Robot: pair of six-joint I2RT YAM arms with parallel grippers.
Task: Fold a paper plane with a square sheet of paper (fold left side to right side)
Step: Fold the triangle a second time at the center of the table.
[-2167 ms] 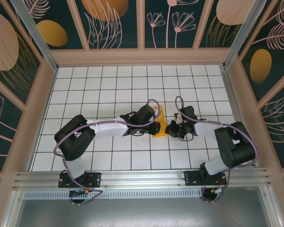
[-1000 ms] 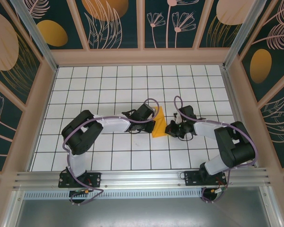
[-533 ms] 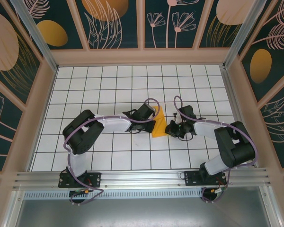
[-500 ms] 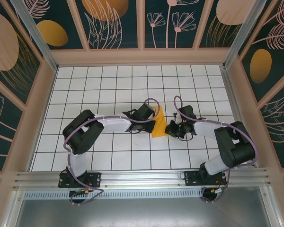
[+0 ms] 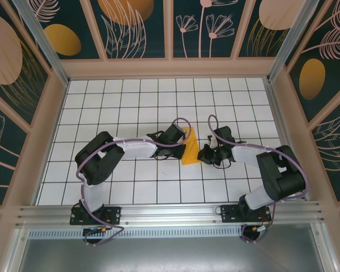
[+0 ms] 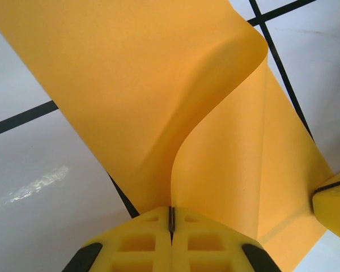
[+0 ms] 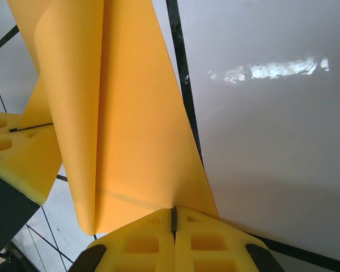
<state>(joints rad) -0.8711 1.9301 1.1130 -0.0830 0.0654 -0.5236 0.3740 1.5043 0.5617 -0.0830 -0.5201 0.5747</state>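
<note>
The square sheet of paper point(image 5: 190, 153), bright orange, lies partly folded on the white grid table point(image 5: 130, 107) between both grippers. My left gripper point(image 5: 185, 143) is shut on one edge of the sheet. In the left wrist view that flap point(image 6: 130, 73) stands lifted and curls over from the pinching gripper point(image 6: 171, 214). My right gripper point(image 5: 202, 154) is shut. In the right wrist view the closed right gripper point(image 7: 173, 218) pinches the near edge of the paper point(image 7: 130, 113), which shows a lengthwise fold. The left gripper's fingers point(image 7: 20, 161) appear beside it.
Patterned walls point(image 5: 28, 113) enclose the table on three sides, and a metal rail point(image 5: 170, 212) runs along the near edge by the arm bases. Open grid tiles lie behind and to both sides of the paper.
Since two seconds ago the left arm's elbow has swung right and its gripper has drawn slightly back left, uncovering more paper. Over the last second nothing visibly moves.
</note>
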